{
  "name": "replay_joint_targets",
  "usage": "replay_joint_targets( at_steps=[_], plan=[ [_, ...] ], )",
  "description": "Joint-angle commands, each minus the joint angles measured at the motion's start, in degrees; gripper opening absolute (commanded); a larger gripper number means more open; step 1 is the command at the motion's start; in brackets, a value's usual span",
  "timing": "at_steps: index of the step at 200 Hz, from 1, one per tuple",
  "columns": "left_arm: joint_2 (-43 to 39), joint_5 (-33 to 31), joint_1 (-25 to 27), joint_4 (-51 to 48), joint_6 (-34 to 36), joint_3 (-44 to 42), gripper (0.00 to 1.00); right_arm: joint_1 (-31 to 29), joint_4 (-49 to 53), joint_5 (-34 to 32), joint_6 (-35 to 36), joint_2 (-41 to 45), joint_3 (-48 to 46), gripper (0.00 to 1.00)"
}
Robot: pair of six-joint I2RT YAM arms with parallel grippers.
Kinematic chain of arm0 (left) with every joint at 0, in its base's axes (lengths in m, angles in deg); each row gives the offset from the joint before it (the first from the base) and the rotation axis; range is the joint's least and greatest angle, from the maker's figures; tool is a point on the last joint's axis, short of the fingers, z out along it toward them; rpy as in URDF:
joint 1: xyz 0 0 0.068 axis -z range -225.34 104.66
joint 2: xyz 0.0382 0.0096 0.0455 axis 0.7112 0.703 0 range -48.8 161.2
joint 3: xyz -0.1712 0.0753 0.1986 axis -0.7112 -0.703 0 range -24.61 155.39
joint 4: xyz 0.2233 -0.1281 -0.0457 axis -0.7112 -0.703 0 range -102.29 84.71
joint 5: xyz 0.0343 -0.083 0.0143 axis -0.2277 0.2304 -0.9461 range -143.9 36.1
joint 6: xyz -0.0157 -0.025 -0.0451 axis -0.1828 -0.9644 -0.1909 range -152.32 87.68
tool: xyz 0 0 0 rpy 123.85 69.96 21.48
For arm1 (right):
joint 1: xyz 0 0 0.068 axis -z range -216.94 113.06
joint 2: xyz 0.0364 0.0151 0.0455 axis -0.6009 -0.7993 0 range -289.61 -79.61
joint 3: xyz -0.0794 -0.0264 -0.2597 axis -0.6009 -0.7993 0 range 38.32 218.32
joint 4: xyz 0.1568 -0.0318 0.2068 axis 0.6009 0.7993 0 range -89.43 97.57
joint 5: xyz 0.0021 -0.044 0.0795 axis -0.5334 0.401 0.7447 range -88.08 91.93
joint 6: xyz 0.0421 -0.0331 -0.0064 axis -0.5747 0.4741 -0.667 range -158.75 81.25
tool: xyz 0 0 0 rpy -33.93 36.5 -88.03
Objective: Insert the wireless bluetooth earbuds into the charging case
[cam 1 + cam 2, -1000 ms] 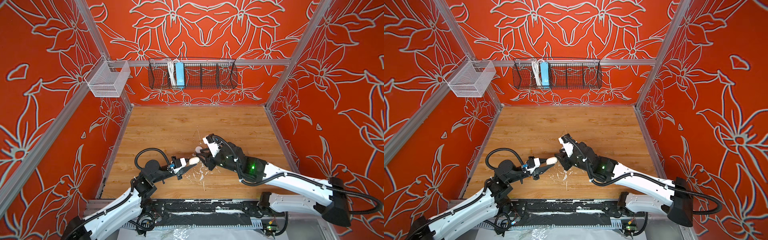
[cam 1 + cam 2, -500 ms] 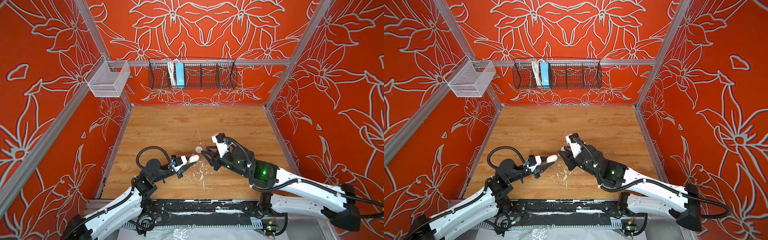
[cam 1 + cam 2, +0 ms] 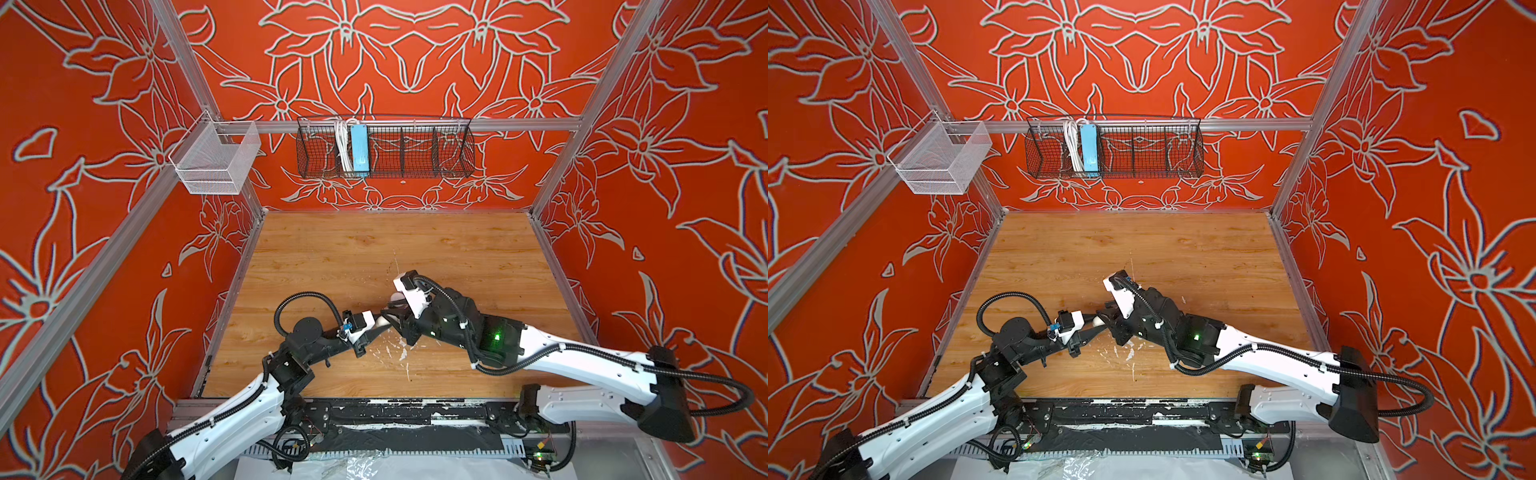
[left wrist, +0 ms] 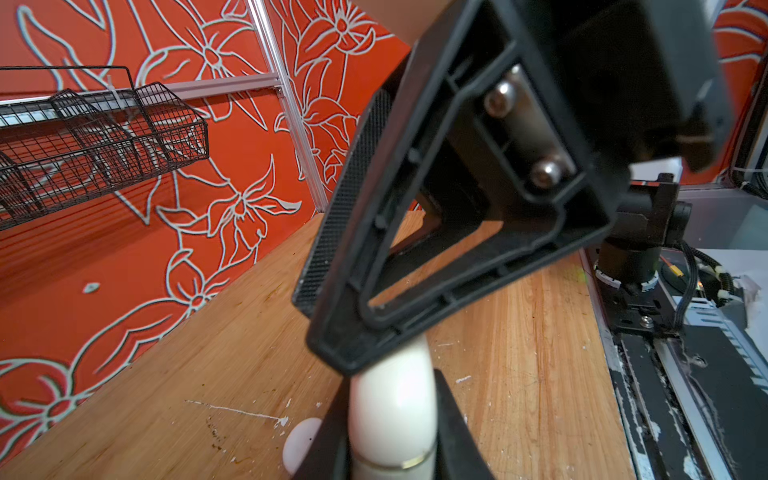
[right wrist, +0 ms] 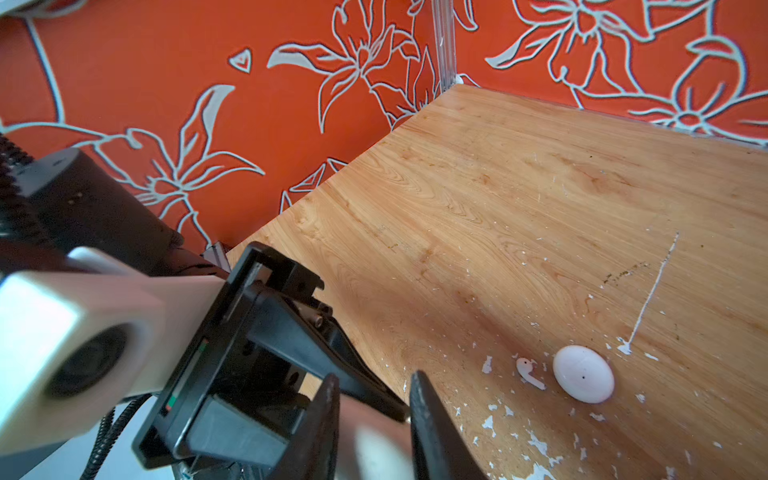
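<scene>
Left gripper is clamped on the charging case. Right gripper straddles the case's end, grip unclear. One earbud lies on the desk beyond the case.

White-shelled arms with black joints, ribbed black cables, one green light

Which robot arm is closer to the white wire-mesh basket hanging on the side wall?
Left. The left arm stretches along the wooden table's left side, the side where the white wire-mesh basket hangs. The right arm sits on the right side, across the table from it.
</scene>
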Motion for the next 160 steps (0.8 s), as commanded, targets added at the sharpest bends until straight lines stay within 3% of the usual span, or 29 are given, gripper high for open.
replay_joint_targets(
  at_steps=[1,31,51,75,91,116,143,160],
  plan=[
    [-0.32,0.11,-0.17,1.88,0.69,0.70,0.00,-0.80,-1.39,2.22,0.28,-0.59,-0.13,0.31],
    [-0.23,-0.65,-0.17,2.19,0.11,0.54,0.00,-1.18,-0.42,-0.99,-0.20,0.06,-0.88,0.30],
    [0.48,-3.98,-0.14,1.92,-1.66,0.88,0.00,-1.19,1.46,-7.79,-1.64,2.11,-1.36,0.31],
    [3.73,-16.28,-0.32,-3.11,-7.12,4.31,0.00,-1.07,3.98,-17.49,-3.51,5.02,-2.38,0.39],
    [7.53,-26.69,-2.31,-5.15,-16.57,6.29,0.00,-0.83,6.98,-22.84,-5.02,5.67,-2.14,0.41],
    [13.38,-23.33,-9.42,-9.59,-27.28,9.87,0.00,-0.20,11.64,-27.79,-7.51,5.48,-1.12,0.42],
    [21.79,-23.58,-10.71,-16.84,-30.55,16.38,0.00,0.56,13.47,-28.50,-8.65,4.56,-0.46,0.43],
    [27.49,-28.20,-10.85,-21.31,-35.86,20.30,0.00,0.95,14.27,-28.25,-9.12,3.68,0.31,0.44]
  ],
)
